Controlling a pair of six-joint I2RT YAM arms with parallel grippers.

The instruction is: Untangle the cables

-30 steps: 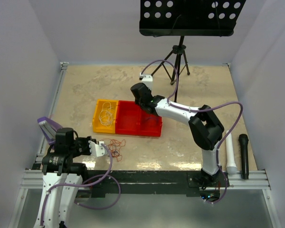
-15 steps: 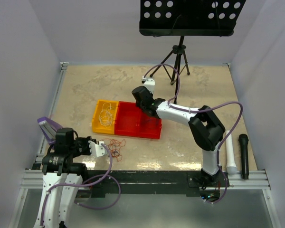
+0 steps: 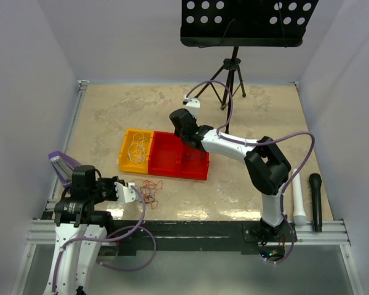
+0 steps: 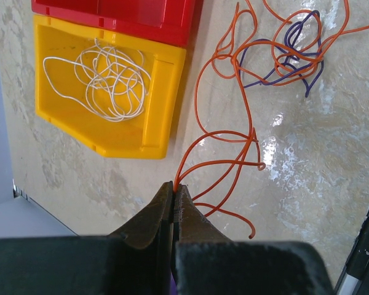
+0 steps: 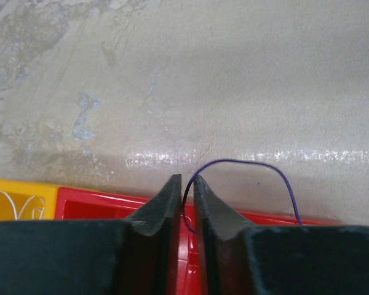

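My left gripper (image 4: pixel 174 187) is clamped on a thin orange wire (image 4: pixel 224 132), which runs away from my fingertips into the orange-and-purple tangle (image 4: pixel 283 46) near the yellow plastic bin (image 4: pixel 163 132). My right gripper (image 5: pixel 187 181) hangs narrow at the red plastic bin (image 5: pixel 111 206), with a thin purple wire (image 5: pixel 246 163) between its jaws. I cannot tell whether it is pinched.

Thin orange and purple cables (image 3: pixel 149 192), loosely tangled, lying flat
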